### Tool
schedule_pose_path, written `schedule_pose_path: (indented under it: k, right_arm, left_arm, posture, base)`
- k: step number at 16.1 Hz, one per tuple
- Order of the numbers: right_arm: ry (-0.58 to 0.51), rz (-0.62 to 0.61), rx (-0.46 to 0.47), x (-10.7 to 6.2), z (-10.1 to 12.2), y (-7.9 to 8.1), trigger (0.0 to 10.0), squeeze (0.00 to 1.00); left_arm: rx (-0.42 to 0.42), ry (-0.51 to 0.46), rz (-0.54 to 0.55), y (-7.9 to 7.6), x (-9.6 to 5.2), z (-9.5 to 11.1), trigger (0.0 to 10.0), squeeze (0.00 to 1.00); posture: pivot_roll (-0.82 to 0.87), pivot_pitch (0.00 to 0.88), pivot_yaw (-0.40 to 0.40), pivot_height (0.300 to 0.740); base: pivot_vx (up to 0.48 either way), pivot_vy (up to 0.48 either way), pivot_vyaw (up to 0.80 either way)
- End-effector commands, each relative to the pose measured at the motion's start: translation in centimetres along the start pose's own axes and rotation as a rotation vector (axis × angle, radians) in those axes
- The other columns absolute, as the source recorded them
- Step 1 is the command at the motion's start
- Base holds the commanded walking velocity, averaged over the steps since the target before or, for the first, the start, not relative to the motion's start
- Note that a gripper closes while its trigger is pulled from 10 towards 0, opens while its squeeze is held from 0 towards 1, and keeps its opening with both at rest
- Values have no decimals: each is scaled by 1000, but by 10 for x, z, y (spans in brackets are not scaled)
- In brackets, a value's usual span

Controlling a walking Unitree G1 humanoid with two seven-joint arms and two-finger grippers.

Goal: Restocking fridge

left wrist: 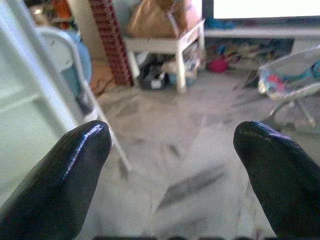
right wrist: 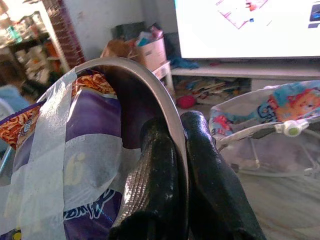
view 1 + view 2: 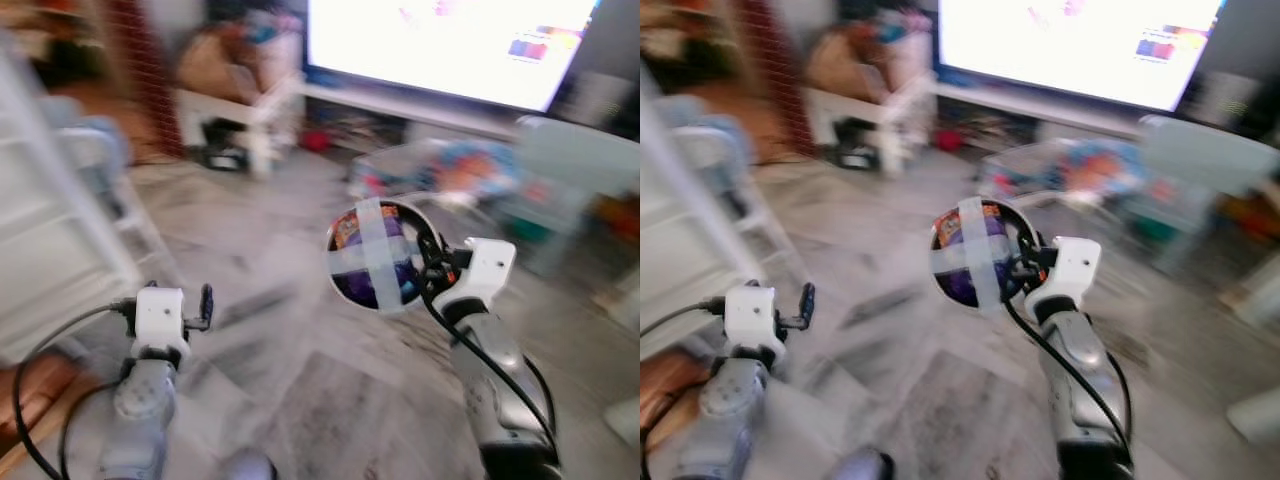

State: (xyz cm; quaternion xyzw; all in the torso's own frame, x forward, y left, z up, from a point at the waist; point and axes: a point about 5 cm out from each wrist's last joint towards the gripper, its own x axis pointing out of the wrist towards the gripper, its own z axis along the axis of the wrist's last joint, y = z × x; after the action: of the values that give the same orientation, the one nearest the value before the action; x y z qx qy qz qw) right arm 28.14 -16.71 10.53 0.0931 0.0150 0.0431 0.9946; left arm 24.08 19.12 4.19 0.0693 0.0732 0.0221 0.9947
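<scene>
While the fridge is nowhere to be made out in this blurred living-room scene, the restocking looks only begun: the right gripper (image 2: 182,150) pinches the metal rim of a round bowl (image 3: 378,255), carried above the grey tiled floor (image 3: 300,400), nothing yet shelved. Purple and orange packets fill the bowl, strapped in by a cross of pale tape (image 2: 55,165). The left gripper (image 1: 172,145) hangs spread and empty, near a white chair (image 1: 75,85).
</scene>
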Motion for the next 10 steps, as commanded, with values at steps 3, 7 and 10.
schedule_pose_path:
  k: [3, 7, 10]
  right_arm:
    - [-27, -8, -7, 2, 6, -3, 10000, 0]
    - [-26, 3, -12, 4, 6, -2, 10000, 0]
    - [-24, 6, -14, 4, 6, -2, 10000, 0]
  left_arm:
    - [-3, -7, -3, -2, 1, 2, 10000, 0]
    - [-9, -18, 0, -2, 2, 3, 10000, 0]
    - [-47, -25, -45, -8, 0, 4, 10000, 0]
  posture:
    - [69, 5, -44, 740]
    - [70, 6, -42, 740]
    - [68, 11, -43, 740]
  base:
    - [0, 0, 800]
    - [0, 0, 800]
    - [0, 0, 800]
